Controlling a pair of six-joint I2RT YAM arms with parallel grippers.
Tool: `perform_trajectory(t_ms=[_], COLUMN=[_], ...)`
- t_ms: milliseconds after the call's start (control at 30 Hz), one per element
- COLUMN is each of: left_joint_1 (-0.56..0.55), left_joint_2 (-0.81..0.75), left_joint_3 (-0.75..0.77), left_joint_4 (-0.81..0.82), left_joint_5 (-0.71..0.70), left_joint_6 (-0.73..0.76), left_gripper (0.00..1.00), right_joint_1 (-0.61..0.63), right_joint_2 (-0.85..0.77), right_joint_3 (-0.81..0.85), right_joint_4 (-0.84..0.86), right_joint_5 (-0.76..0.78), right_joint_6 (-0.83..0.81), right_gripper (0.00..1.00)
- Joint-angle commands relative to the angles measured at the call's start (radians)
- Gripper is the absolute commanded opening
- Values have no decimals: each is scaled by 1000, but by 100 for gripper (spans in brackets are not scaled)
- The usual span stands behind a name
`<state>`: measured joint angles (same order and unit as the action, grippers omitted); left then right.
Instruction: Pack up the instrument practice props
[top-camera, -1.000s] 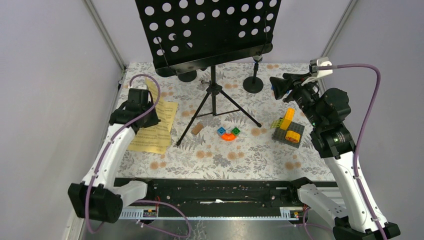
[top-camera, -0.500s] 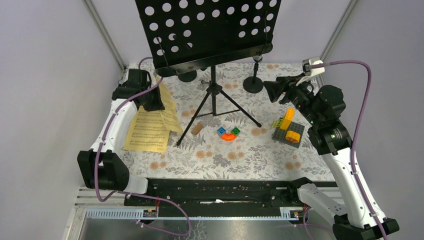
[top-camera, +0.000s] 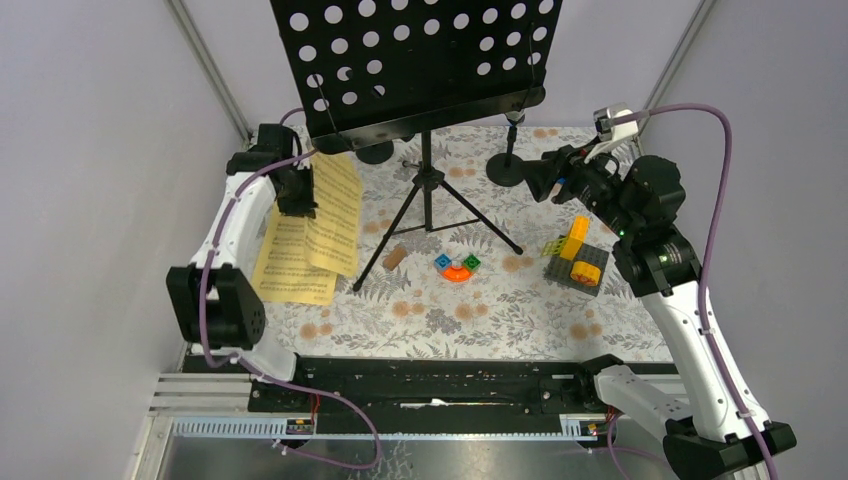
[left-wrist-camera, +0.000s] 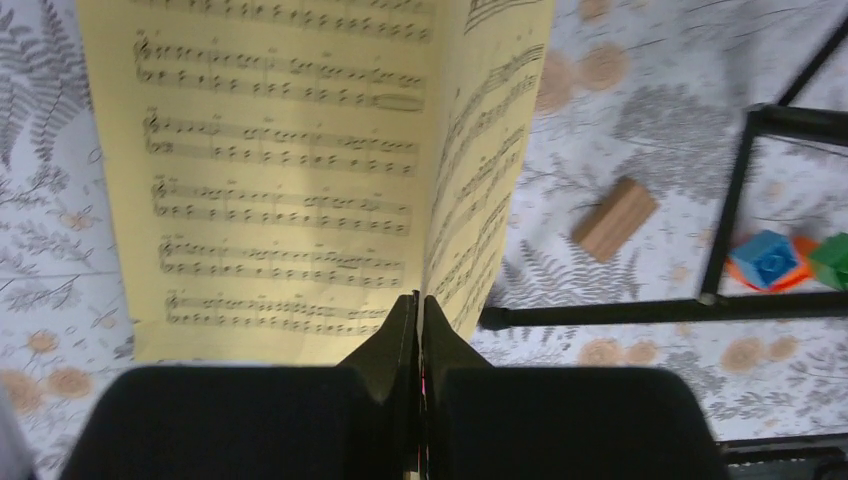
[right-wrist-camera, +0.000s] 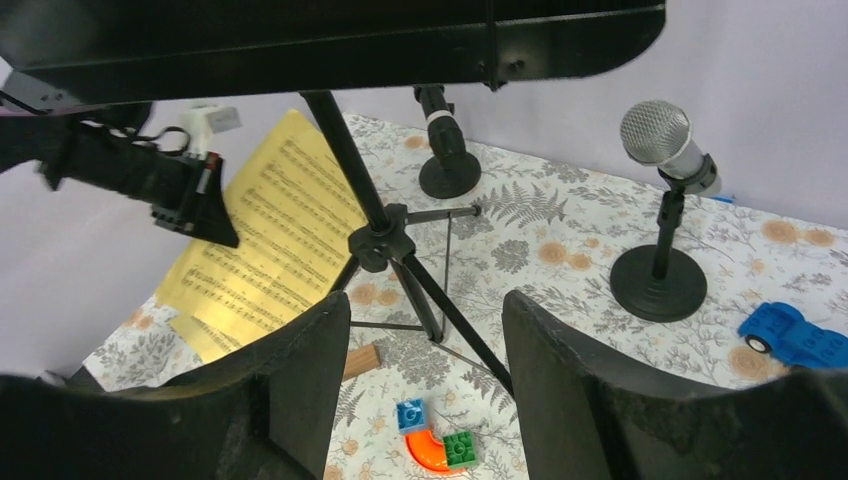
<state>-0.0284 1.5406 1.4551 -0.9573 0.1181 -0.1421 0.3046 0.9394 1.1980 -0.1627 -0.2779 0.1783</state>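
While the right gripper spreads wider, empty, facing the silver microphone | left gripper clamped flat on a yellow page; page now raised off the table beside the music stand | second page remains down; packing underway

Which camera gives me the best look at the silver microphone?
Right wrist: the silver microphone sits unobstructed in its holder. Top external shows only the holder, the music rack hiding the head. Left wrist misses it.
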Motion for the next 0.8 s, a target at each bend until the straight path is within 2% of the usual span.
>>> perform_trajectory(t_ms=[0, 100, 300, 533, 567, 600, 667, 700, 733, 767], left_joint_1=[43, 49, 55, 54, 54, 54, 54, 54, 54, 54], left_joint_2=[136, 233, 340, 467, 476, 479, 471, 460, 448, 434], left_joint_3=[127, 190, 220, 250, 255, 259, 269, 274, 279, 286], left_joint_4=[-102, -135, -142, -157, -156, -159, -161, -161, -162, -161], left_joint_5=[-122, -213, -380, -486, -526, -560, -610, -622, -624, -626], left_joint_6=[48, 58, 66, 44, 40, 32, 16, 12, 10, 9], left_gripper=[0, 0, 0, 0, 5, 16, 47, 57, 76, 89], right_joint_1=[-4, -5, -4, -4, -4, -4, -4, -5, -4, -4], right_joint_2=[27, 32, 31, 28, 27, 24, 21, 20, 18, 17], right_joint_3=[91, 88, 71, 49, 46, 42, 31, 25, 19, 9], right_joint_4=[-25, -26, -28, -28, -28, -28, -31, -38, -41, -42], right_joint_5=[-68, -81, -72, -63, -64, -63, -64, -65, -64, -64], right_joint_6=[12, 19, 17, 13, 15, 15, 19, 22, 27, 35], right_gripper=[64, 64, 64, 64, 64, 64, 64, 65, 65, 65])
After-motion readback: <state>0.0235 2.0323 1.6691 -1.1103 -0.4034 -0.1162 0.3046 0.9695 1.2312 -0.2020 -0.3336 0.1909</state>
